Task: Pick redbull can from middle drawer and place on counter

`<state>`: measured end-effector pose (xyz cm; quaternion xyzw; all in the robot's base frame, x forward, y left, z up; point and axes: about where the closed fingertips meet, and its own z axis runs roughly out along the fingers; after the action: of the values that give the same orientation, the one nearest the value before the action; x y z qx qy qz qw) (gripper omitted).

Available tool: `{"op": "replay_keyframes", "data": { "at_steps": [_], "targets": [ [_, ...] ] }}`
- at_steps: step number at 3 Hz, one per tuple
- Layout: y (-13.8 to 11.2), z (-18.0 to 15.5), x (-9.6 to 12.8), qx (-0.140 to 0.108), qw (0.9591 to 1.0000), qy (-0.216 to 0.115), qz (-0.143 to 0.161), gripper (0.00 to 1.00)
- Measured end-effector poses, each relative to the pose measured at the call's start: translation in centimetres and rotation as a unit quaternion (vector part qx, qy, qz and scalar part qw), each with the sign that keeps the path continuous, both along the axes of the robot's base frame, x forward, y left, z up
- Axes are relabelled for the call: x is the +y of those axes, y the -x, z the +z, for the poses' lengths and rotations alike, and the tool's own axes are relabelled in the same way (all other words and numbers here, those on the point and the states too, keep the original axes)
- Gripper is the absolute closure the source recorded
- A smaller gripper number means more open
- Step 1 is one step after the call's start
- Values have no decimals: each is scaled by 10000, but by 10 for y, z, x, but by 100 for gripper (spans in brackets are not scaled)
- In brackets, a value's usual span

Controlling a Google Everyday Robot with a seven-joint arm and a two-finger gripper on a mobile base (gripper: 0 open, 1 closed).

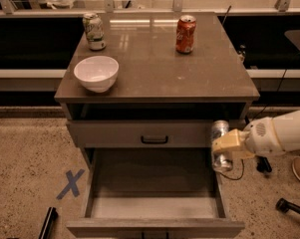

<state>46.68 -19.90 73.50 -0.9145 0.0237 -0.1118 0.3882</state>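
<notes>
In the camera view, the beige two-finger gripper [221, 146] on the white, rounded robot arm [279, 133] reaches in from the right. Its fingers are clamped around the middle of the slim, silvery metal redbull can [220, 131], which it holds nearly upright in the air.

Just left of and below the gripper, the wide grey middle drawer [154, 205] stands pulled open with its floor bare; the can hangs over its right side wall. Immediately left of the gripper is the shallower grey drawer front with a black pull handle [154, 140].

Above the gripper lies the glossy grey-brown stone-like counter [159, 68]. On it, up and to the left, stand an orange-red soda can [185, 34], a green-white can [93, 31] and a white ceramic bowl [96, 72].

Far left, low on the speckled floor, is a blue tape cross [70, 184].
</notes>
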Motion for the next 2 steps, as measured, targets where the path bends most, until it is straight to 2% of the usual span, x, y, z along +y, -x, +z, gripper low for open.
{"op": "replay_keyframes", "data": {
  "at_steps": [1,2],
  "targets": [
    [-5,89,-11,-595,9956,578,444,100],
    [-26,131,3,-694,9911,1013,519,100]
  ]
}}
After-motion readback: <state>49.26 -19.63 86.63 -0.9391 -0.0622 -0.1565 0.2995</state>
